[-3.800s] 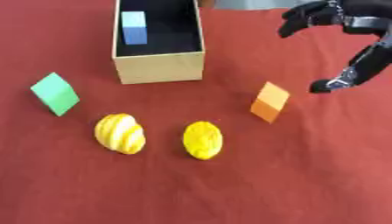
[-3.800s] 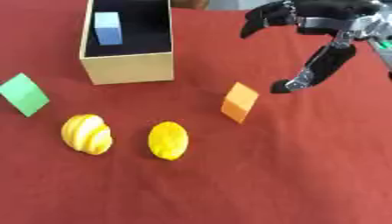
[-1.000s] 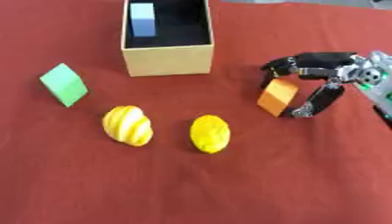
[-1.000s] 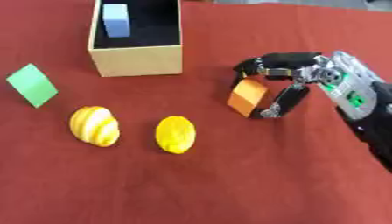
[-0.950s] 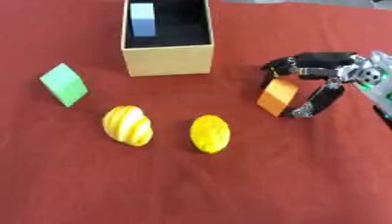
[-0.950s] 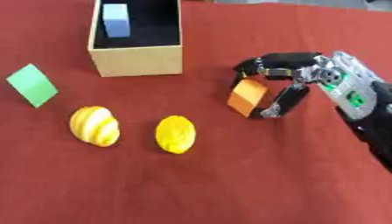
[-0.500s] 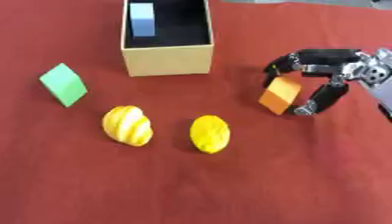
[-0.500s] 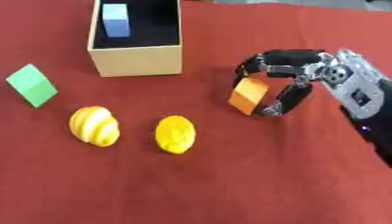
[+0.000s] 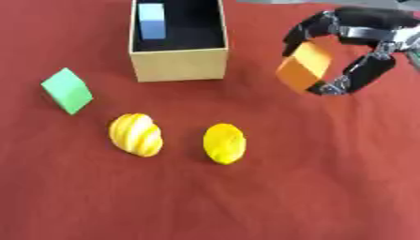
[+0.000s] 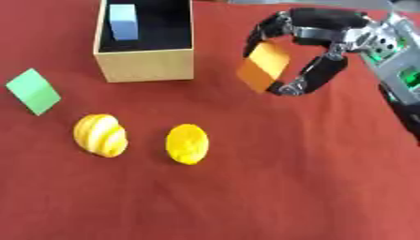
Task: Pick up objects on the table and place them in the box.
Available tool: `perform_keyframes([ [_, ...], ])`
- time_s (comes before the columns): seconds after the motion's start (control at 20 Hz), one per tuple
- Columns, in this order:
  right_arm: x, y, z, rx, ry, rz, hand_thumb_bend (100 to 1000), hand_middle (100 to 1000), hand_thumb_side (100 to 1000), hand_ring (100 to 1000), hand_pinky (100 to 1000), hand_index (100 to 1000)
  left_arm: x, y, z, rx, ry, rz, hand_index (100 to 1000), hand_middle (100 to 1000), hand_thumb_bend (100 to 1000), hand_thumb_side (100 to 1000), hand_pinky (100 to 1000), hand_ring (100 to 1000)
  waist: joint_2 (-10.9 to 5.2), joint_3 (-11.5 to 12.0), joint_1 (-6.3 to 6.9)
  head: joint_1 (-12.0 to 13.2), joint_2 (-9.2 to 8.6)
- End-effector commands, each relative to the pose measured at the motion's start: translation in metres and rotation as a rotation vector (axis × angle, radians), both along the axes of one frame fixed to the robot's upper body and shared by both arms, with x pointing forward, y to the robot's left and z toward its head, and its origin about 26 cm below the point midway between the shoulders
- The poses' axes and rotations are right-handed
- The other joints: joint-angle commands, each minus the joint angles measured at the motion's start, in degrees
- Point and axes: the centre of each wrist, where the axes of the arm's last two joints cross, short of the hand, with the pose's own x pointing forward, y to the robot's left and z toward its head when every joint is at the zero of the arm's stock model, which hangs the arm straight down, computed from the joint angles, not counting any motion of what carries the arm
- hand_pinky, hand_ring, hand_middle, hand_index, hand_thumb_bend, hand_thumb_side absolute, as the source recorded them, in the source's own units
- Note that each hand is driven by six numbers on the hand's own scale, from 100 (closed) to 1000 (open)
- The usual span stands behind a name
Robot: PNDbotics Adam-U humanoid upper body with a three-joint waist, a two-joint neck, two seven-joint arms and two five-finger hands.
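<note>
**Right robot hand gripping orange block, right of box**

Red cloth covers the desk across both views.

1. Box: a tan open-topped box with a dark interior stands at the far centre-left of the desk. A light blue block sits upright inside it, against the left wall.

2. My right robot hand enters from the far right. Its fingers curl over the far edge of the orange block, and the thumb closes in at the block's near right side. The hand is gripping the block.

3. Orange block: held tilted, one corner pointing down toward the desk. It appears raised off the cloth, though I cannot tell for certain. It is to the right of the box, apart from it, and level with the box's near wall.

4. Remaining objects on the desk:
   - A green block rests on the left, tilted, near and left of the box.
   - A yellow striped object lies nearer, below the box's left corner.
   - A plain yellow rounded object lies just to its right, apart from it.

5. My left robot hand shows in neither view.
</note>
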Motion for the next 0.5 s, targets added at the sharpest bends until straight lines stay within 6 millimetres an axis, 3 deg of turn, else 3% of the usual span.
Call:
perform_keyframes([
  [0.05,0.000,0.008,0.023,-0.155,-0.074,0.108,100,539,100,856,823,663,-0.004,0.000,0.006,0.006,-0.027,-0.005,861,755,266,700,744,756,-1.93,0.14,0.14,-0.68,-0.59],
  [0.5,0.033,0.055,0.049,-0.056,-0.129,0.091,100,545,100,852,828,669,-0.003,-0.007,0.009,0.000,-0.037,-0.037,861,755,273,692,745,757,-2.20,1.71,-0.50,-2.99,-1.23],
])
